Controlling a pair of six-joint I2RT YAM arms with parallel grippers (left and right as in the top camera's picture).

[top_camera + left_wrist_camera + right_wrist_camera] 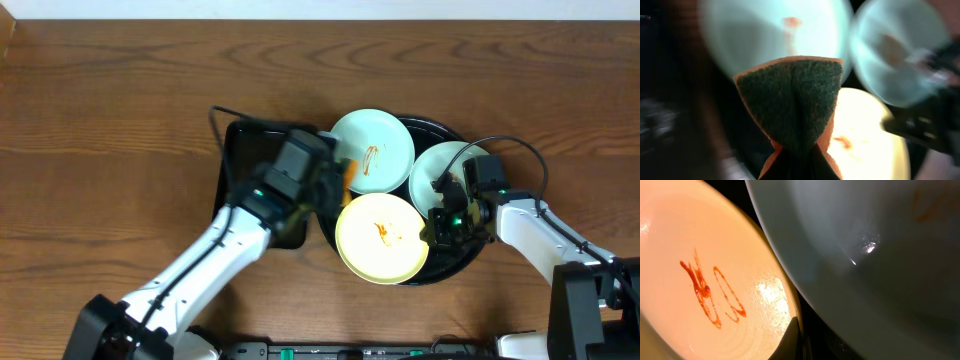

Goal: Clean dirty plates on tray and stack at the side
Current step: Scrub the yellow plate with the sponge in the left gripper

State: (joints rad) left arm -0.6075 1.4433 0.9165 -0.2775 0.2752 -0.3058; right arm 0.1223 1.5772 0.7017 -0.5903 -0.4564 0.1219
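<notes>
**Yellow and mint plates on the round black tray (462, 262)**

We find the sauce-marked yellow plate (382, 238) at the tray's front edge, one mint plate (372, 150) at its back left, and the second mint plate (440, 165) at its right. Our left pincer (342, 178) is clamped on a green-faced sponge (795, 95) over the tray's left rim. Our right pincer (438, 218) sits over its right side, closed.

Robot lab bench: a wood-grain table (110, 110) with two robot arms (215, 255).
</notes>
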